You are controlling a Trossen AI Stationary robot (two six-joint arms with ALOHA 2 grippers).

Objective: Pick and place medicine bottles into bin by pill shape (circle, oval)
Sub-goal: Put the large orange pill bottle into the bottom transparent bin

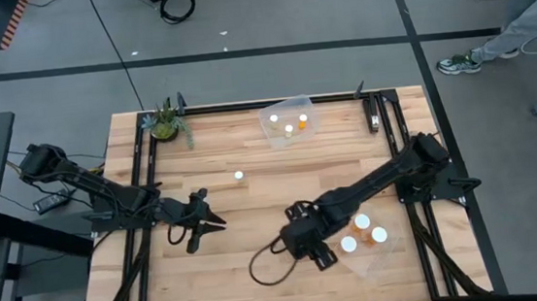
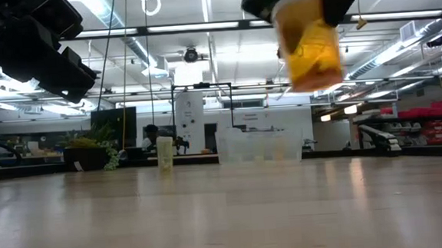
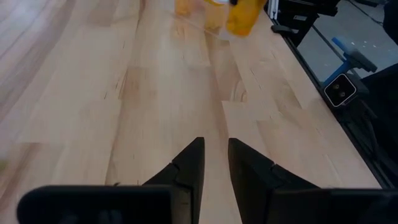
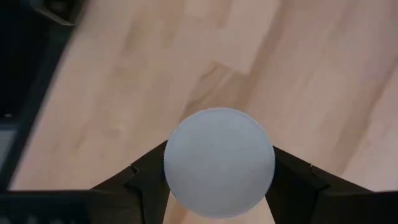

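Observation:
My right gripper [image 1: 316,251] is shut on an orange medicine bottle with a white cap [image 4: 219,162], held high above the table in the low view [image 2: 308,45]. It is just left of a clear bin [image 1: 380,256] at the near right, which holds three bottles [image 1: 362,222]. One bottle [image 1: 239,175] stands alone on its base mid-table. A far clear bin [image 1: 290,119] holds three bottles. My left gripper [image 3: 215,163] hovers left of centre, empty, its fingers a narrow gap apart. My right gripper pinches the bottle between its two fingers [image 4: 146,174], one on each side of the white cap. The fingers come from above, pointing down. The bottle hangs upright below them [image 2: 309,57], lifted clear of the table.
A small potted plant [image 1: 166,122] stands at the far left corner. A black cable loop [image 1: 274,265] hangs from my right gripper's arm. Dark frame rails run along the left and right table edges. A person's legs show beyond the far right corner.

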